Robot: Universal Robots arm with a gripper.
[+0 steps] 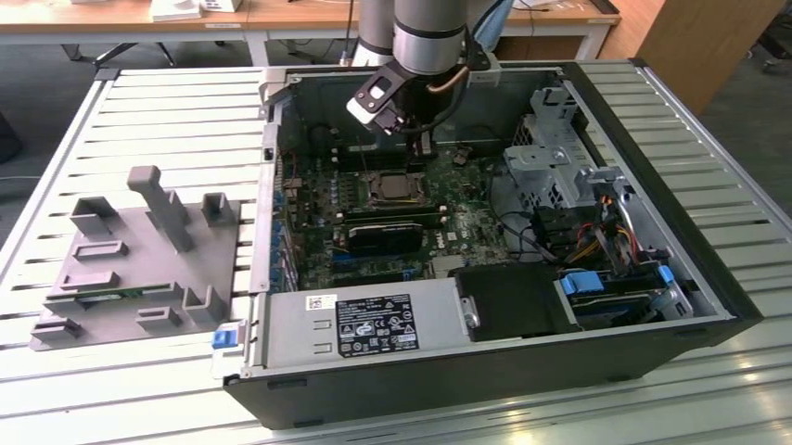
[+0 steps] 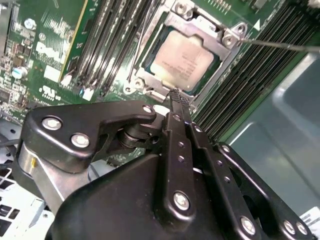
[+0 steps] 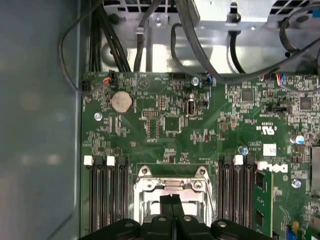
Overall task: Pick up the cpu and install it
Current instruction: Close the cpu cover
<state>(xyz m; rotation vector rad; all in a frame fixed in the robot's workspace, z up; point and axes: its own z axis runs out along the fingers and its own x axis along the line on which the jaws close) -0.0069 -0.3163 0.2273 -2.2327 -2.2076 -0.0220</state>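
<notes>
Over the socketed cpu point(image 2: 185, 60), tool point(image 2: 175, 97) closed (nothing held).

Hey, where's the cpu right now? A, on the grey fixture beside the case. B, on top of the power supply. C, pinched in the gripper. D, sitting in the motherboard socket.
D: the cpu lies flat inside the metal socket frame on the motherboard, and the shut gripper near it holds nothing.
</notes>
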